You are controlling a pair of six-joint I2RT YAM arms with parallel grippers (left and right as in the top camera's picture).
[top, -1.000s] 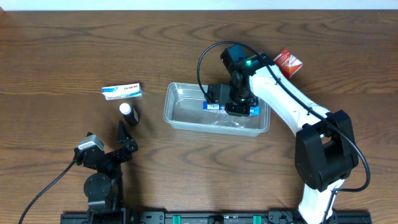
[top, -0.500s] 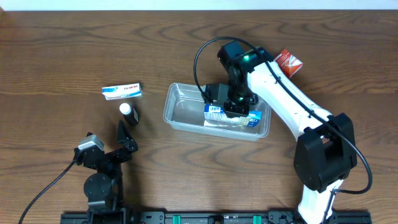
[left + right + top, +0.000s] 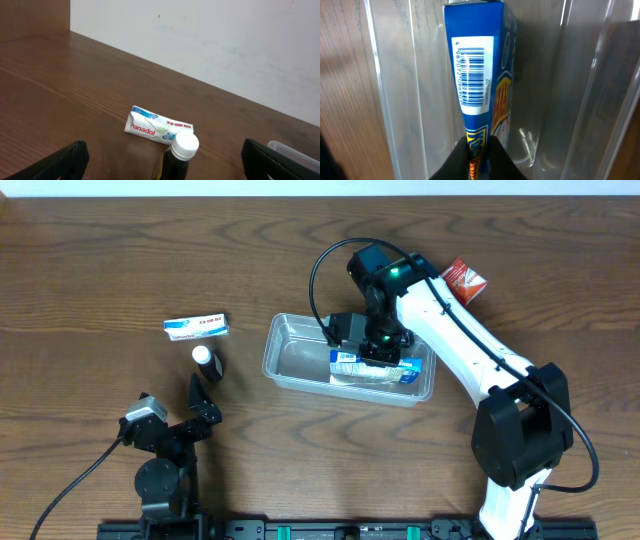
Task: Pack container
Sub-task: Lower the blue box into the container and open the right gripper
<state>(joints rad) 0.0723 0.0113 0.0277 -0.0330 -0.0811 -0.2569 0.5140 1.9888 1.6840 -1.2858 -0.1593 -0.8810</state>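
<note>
The clear plastic container (image 3: 290,355) lies mid-table. My right gripper (image 3: 380,352) is inside it, shut on a blue box (image 3: 400,369) that lies low in the tub. In the right wrist view the fingers (image 3: 479,152) pinch the blue box (image 3: 480,65) on its narrow edge, with the container's clear walls (image 3: 400,90) around it. My left gripper (image 3: 200,395) is open near the table's front left. A dark bottle with a white cap (image 3: 206,361) stands just beyond it, seen between the fingers (image 3: 180,150). A white Panadol box (image 3: 196,327) lies behind the bottle (image 3: 155,126).
A red packet (image 3: 463,279) lies at the back right, beyond the right arm. The container's corner (image 3: 295,152) shows at the right edge of the left wrist view. A pale wall rises behind the table.
My right gripper has lifted the blue box a little in the container and shifted it slightly toward the front. The left arm has not moved.
</note>
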